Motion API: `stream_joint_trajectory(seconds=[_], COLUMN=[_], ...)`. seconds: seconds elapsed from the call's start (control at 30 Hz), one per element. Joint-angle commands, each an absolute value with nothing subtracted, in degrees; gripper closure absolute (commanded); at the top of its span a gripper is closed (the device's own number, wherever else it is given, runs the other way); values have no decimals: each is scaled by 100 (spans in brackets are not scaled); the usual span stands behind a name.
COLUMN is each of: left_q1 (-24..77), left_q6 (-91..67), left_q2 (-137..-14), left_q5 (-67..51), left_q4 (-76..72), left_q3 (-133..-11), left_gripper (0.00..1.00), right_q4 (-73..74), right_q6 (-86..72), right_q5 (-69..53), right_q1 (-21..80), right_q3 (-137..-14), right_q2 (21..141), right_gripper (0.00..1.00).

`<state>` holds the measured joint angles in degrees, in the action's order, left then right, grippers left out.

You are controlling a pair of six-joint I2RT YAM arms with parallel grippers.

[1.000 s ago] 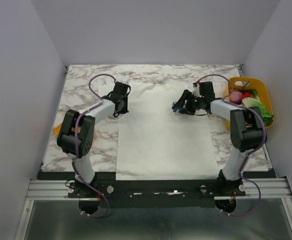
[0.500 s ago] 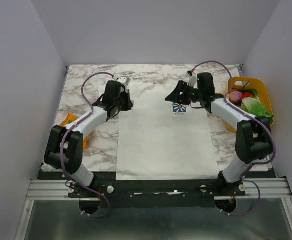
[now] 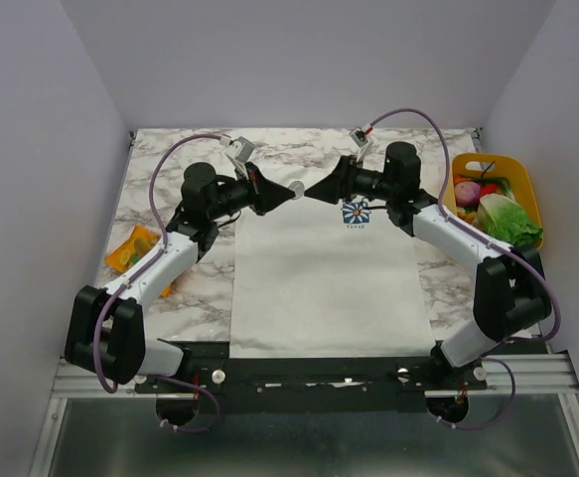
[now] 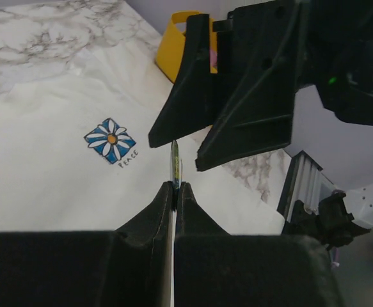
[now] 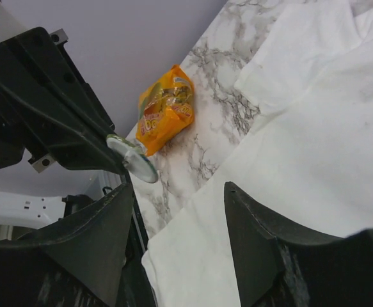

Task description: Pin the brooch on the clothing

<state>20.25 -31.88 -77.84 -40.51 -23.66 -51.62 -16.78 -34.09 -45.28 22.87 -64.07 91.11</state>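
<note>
Brooch (image 4: 174, 163): likely light, stiff, slick disc, pinched by its rim in left gripper (image 4: 174, 187) above shirt (image 3: 319, 288); right gripper (image 5: 176, 192), spread, should take the free rim.

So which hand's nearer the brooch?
Left. The left hand is shut on the brooch, pinching its edge; the right hand is open, facing it, close but not gripping.

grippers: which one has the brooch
The left gripper: it is shut on the brooch, pinched edge-on at its fingertips. The right gripper is open and empty, facing it above the T-shirt.
</note>
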Motion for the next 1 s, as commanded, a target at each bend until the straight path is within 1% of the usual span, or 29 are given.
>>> stream_joint_trajectory(seconds=[0.0,0.13,0.27,0.4,0.47,0.5,0.53,0.6,0.73,0.77,0.8,0.87,0.97], left_q1=[2004,2004,2004,2004,2004,2004,2004,2013,2021,2021,2021,2013,2013], left_q6=[-3682,-3823,-3735,-3919,-4060,-4095,-4183,-4210,-4087,-3983,-3964,-3938,-3911], left_q2=[-7620,-7576,-7567,-7646,-7690,-7717,-7734,-7787,-7752,-7700,-7664,-7585,-7602], left_q5=[-4807,-4843,-4790,-4851,-4878,-4921,-4939,-4992,-4861,-4808,-4747,-4667,-4728], left_q4=[-3137,-3191,-3050,-3313,-3418,-3497,-3524,-3551,-3384,-3332,-3305,-3305,-3252], left_q3=[-5106,-5133,-5168,-5133,-5133,-5142,-5168,-5255,-5317,-5326,-5317,-5326,-5422], left_gripper=[100,100,100,100,100,100,100,99,85,75,70,55,50], right_q4=[-2425,-2899,-3418,-3551,-3551,-3533,-3516,-3472,-3472,-3437,-3428,-3393,-3375], right_q6=[-3708,-4068,-4280,-4342,-4307,-4272,-4184,-4096,-3973,-3947,-3920,-3859,-3797], right_q5=[-4878,-5027,-5142,-5264,-5335,-5344,-5361,-5361,-5361,-5353,-5361,-5423,-5546], right_q1=[2329,2347,2373,2399,2426,2434,2443,2452,2452,2452,2452,2452,2452], right_q3=[-6240,-6126,-6012,-6020,-6047,-6047,-6038,-6021,-5968,-5968,-5976,-5994,-6012], right_q2=[8877,8824,8745,8780,8807,8798,8789,8737,8666,8666,8675,8710,8727], right_gripper=[36,45,46,57,78,87,99,100,99,100,100,100,99])
